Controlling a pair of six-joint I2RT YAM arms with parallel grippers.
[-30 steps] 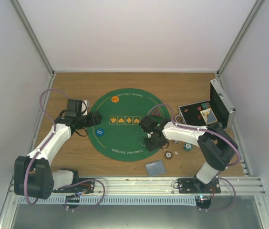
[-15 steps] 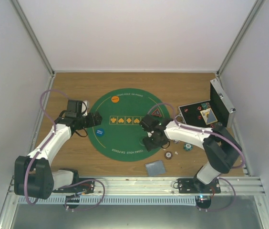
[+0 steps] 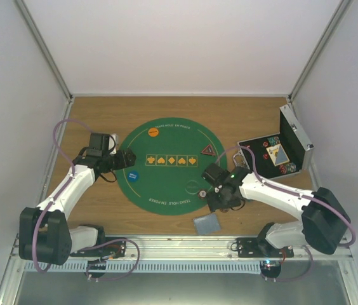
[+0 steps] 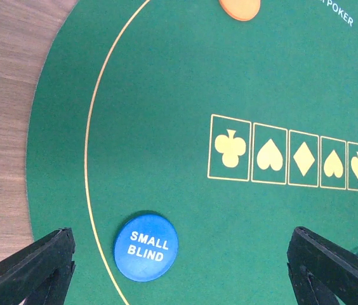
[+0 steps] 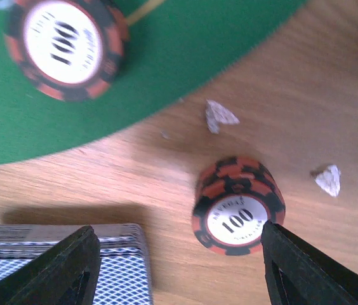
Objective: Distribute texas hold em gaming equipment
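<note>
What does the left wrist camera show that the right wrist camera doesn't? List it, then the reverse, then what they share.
Left wrist only: the blue SMALL BLIND disc, the orange disc at the top edge, and the row of five printed suit boxes. Right wrist only: one 100 chip on the green mat, a second 100 chip on the wooden table, and the blue-backed cards. Shared: the mat, the table, and each view's own open gripper, left gripper and right gripper.

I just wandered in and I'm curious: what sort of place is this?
Probably a robot test booth, not a casino: two robot arms bolted at a wooden table, plain white walls, a green poker mat with chips.
</note>
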